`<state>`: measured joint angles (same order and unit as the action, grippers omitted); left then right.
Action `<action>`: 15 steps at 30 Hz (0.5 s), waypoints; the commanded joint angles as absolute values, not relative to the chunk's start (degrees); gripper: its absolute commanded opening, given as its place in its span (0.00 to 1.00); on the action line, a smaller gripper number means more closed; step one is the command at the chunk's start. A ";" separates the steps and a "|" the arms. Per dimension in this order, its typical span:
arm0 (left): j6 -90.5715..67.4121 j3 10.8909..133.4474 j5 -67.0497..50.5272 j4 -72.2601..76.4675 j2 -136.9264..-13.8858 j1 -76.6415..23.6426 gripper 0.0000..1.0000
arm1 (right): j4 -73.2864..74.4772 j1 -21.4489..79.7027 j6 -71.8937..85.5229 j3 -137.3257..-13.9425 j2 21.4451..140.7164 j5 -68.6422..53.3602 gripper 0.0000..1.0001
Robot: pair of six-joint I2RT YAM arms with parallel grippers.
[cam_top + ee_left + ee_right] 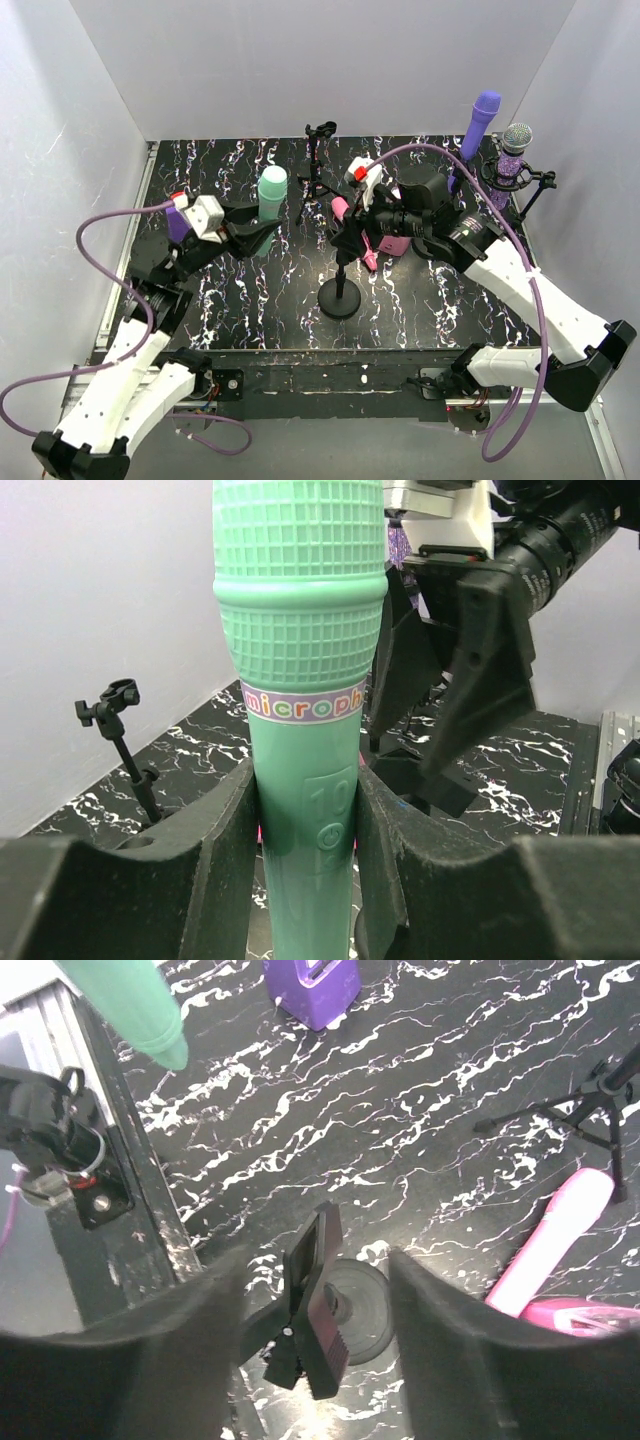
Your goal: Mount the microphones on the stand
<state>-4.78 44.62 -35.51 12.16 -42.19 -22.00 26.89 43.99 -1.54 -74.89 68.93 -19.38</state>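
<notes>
The black marbled table [250, 290] carries everything. The left arm [140, 370] reaches in from the near left, the right arm [540, 300] from the near right, and their ends face each other near the middle. The left gripper [265, 232] is closed on the lower shaft of the mint mic [300, 630]. It holds the mic upright and off the table, with the ribbed head on top. The right gripper [318, 1260] is spread wide. Its fingers straddle the clip [318, 1310] on top of the round-base stand [340, 298], and there is a clear gap on the right finger's side. That stand is at the near middle of the table. A tripod stand [318, 170] stands behind it, with no mic in its clip. At the back right the purple mic [482, 122] rises at a slant, its lower end hidden behind the right arm. Just beside it, the glitter mic [516, 145] sits upright in a ring mount [530, 185], silver head up. The pink mic [555, 1240] lies tilted, its lower end on the pink wedge [590, 1315], between the two middle stands. The purple wedge [312, 985] sits on the left of the table, beside the left wrist.
</notes>
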 commanded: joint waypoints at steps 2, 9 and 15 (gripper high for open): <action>-2.72 44.04 -32.79 4.93 -35.96 -22.32 0.00 | 28.38 44.30 -4.04 -81.29 67.94 -17.58 0.35; -4.04 42.28 -30.76 2.99 -31.20 -22.32 0.00 | 29.88 44.21 -4.66 -83.24 68.99 -19.59 0.10; -3.87 42.54 -30.32 1.50 -29.97 -22.24 0.00 | 28.92 44.30 -3.52 -80.08 70.13 -21.97 0.07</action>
